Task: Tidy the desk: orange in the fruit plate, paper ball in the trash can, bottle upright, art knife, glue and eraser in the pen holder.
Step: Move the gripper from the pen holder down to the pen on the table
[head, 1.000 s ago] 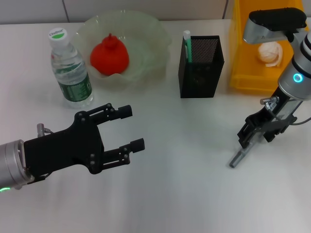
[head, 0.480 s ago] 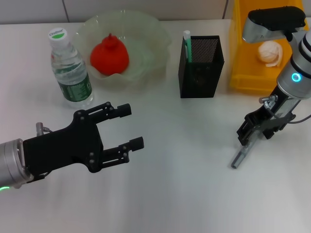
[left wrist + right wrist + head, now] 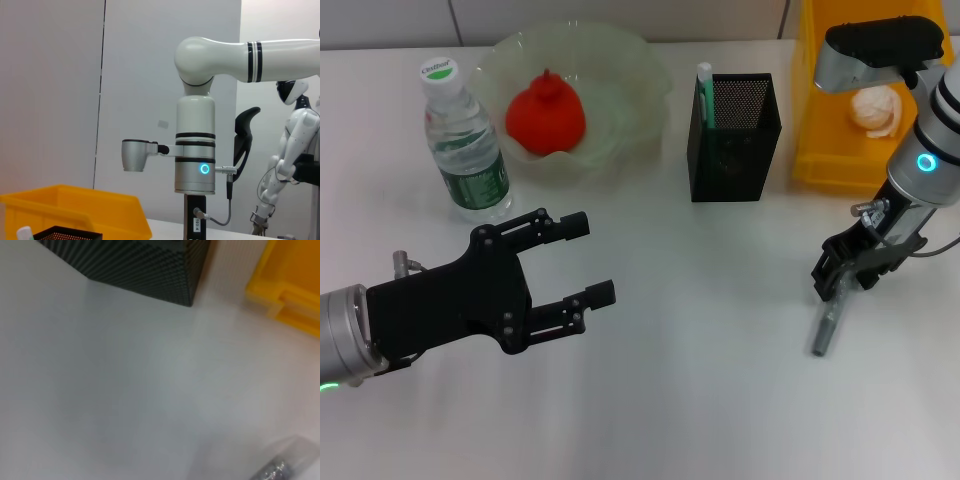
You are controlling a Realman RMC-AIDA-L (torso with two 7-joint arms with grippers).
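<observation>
— Where is the art knife (image 3: 825, 329)?

— We see it lying at the right gripper (image 3: 837, 283), whose fingers are part open around its top end. It lies flat on the table (image 3: 700, 400), in front of the trash can (image 3: 820, 150).

— And our left gripper (image 3: 588, 262)?

— It hovers with fingers wide apart, holding nothing, in front of the standing bottle (image 3: 463, 140).

Orange (image 3: 546, 118) in fruit plate (image 3: 630, 60), bottle (image 3: 465, 145) upright, paper ball (image 3: 876, 108) in trash can (image 3: 820, 140)
</observation>
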